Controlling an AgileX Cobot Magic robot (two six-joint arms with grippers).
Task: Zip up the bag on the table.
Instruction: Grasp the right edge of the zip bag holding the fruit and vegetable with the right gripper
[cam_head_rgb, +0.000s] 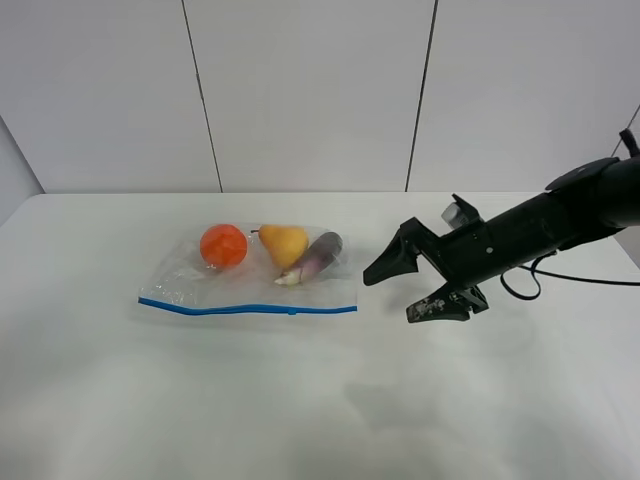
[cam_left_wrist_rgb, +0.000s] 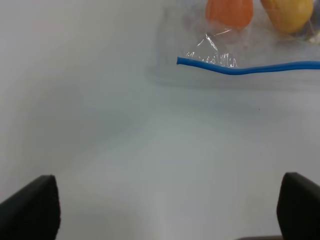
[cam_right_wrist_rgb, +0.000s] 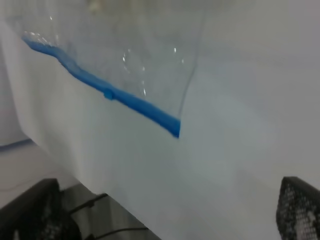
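Observation:
The bag (cam_head_rgb: 250, 278) lies flat on the table (cam_head_rgb: 300, 410), left of centre, with its blue zipper strip (cam_head_rgb: 250, 309) along the near edge. An orange (cam_head_rgb: 223, 245), a yellow pear (cam_head_rgb: 283, 243) and a purple eggplant (cam_head_rgb: 316, 257) show through it. My right gripper (cam_head_rgb: 390, 297) is open and empty, hovering just right of the bag's right end. In the right wrist view the strip (cam_right_wrist_rgb: 100, 87) runs slantwise ahead of the open gripper (cam_right_wrist_rgb: 165, 215). My left gripper (cam_left_wrist_rgb: 165, 215) is open and empty, short of the strip's left end (cam_left_wrist_rgb: 180, 61). The left arm is out of the exterior view.
The white wall panels (cam_head_rgb: 310, 90) stand behind the table. The right arm (cam_head_rgb: 540, 225) reaches in from the right with a black cable (cam_head_rgb: 560, 275) hanging off it. The table's edge and dark cables (cam_right_wrist_rgb: 100, 220) below it show in the right wrist view.

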